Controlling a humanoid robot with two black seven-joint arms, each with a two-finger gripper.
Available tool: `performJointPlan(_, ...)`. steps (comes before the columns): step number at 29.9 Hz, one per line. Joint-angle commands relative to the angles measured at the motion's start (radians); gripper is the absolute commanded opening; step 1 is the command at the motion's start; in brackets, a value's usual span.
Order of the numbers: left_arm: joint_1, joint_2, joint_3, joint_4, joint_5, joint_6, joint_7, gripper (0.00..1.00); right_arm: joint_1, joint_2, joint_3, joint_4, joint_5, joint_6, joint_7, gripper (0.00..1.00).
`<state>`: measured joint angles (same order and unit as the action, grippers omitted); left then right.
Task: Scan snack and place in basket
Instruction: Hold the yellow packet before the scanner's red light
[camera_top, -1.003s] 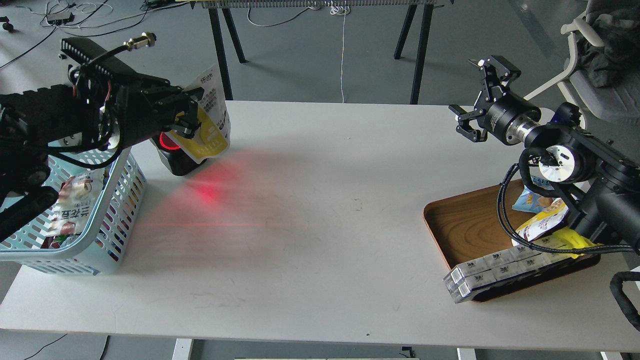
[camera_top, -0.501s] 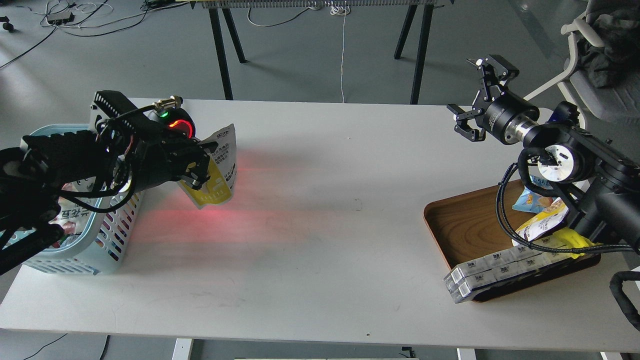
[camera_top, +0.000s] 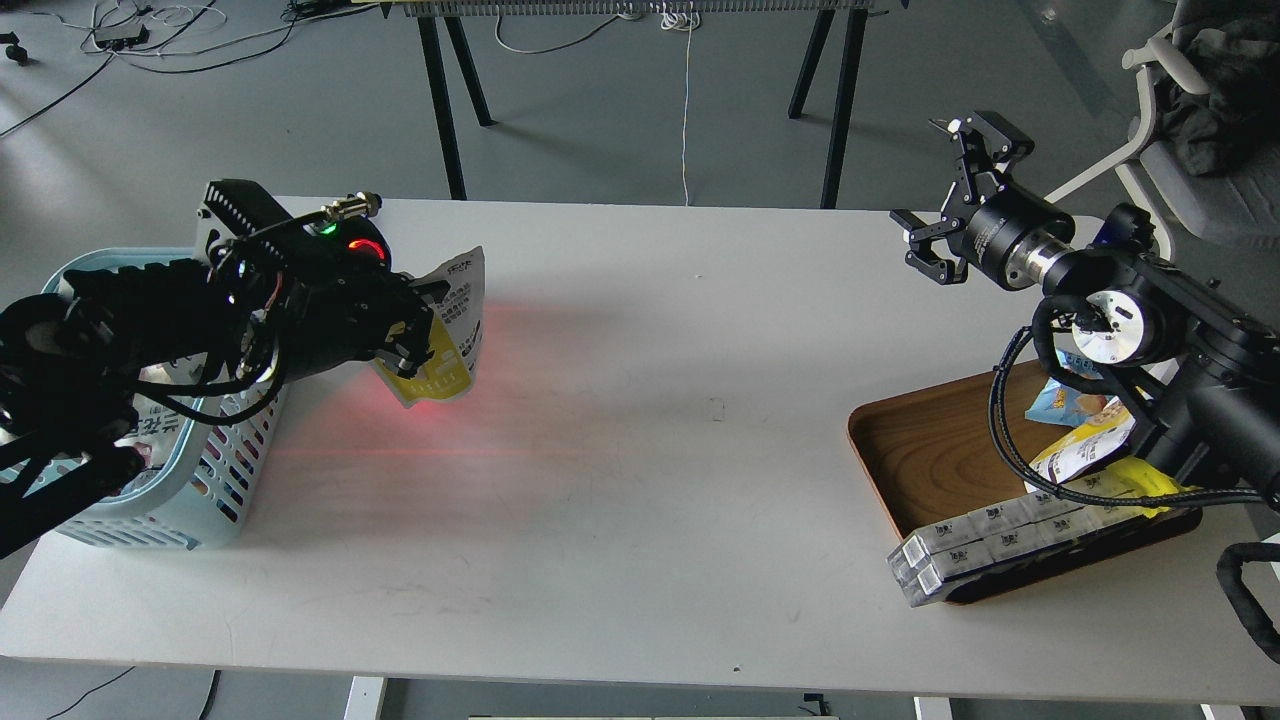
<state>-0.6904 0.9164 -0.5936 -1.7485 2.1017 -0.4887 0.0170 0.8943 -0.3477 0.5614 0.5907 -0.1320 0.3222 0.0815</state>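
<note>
Left gripper (camera_top: 412, 335) clenched on flat yellow-and-white snack pouch (camera_top: 452, 335), pouch hanging above white table (camera_top: 640, 450) just right of light blue slotted plastic basket (camera_top: 215, 480), red glow beneath, right gripper (camera_top: 945, 215) spread wide, raised far right above brown wooden tray (camera_top: 920, 450).

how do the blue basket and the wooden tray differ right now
The basket is light blue plastic with tall slotted walls; the tray is brown wood, shallow and solid. The basket stands at the table's left end beside the left hand holding the snack; the tray lies at the right end. Both hold packaged goods.
</note>
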Motion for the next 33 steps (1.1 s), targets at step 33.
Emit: performJointPlan(33,-0.054,-0.117,-0.003,0.041,0.018,0.0,0.052,0.0,-0.002,0.009,-0.001,-0.006,0.0,0.0,0.0,1.0)
